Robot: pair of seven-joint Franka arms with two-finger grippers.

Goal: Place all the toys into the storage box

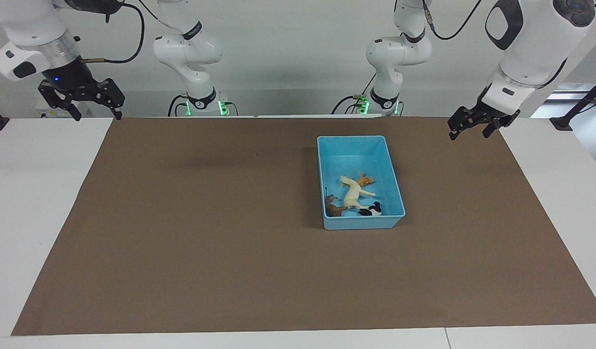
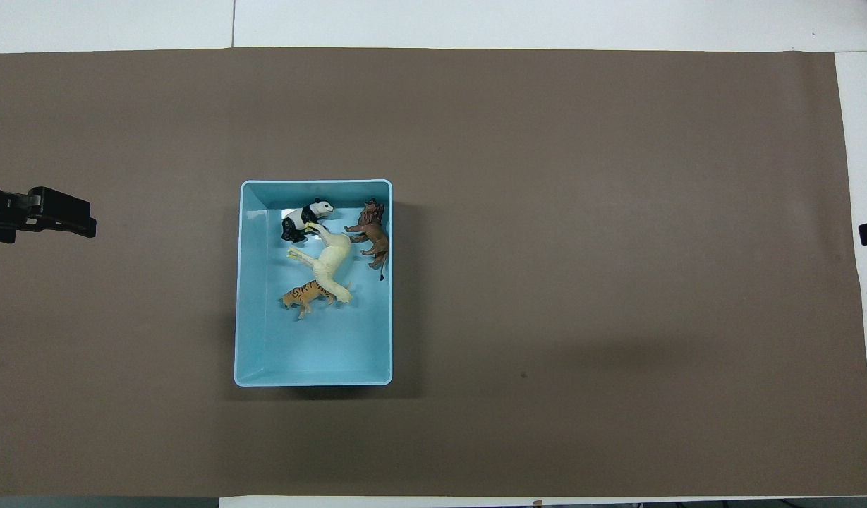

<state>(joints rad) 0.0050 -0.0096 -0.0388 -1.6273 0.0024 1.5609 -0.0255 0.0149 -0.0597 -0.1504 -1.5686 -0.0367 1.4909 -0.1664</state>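
Resting place: the storage box [image 2: 313, 367], a light blue tub, sits on the brown mat [image 2: 581, 247] that covers the bench [image 1: 36, 194], toward the left arm's end.
Toys: all four lie inside the storage box, gathered in the half of it farther from the robots.
Panda [image 2: 305, 217]: black and white, on its side close to the box's wall farthest from the robots.
Lion [image 2: 372, 234]: brown, lying along the box's long wall on the right arm's side, beside the panda.
Horse [image 2: 329, 262]: cream-white, on its side in the middle of the group, between the panda and lion and the tiger; it touches the tiger.
Tiger [image 2: 305, 295]: orange with stripes, the toy nearest to the robots, about halfway along the box.
Left hand [image 1: 470, 127]: raised over the mat's edge at the left arm's end, well apart from the box, fingers spread, holding nothing.
Right hand [image 1: 82, 98]: raised at the right arm's end, by the middle of the mat's edge there, fingers spread, holding nothing.
Overhead view: only the tip of each hand shows at the side edges.
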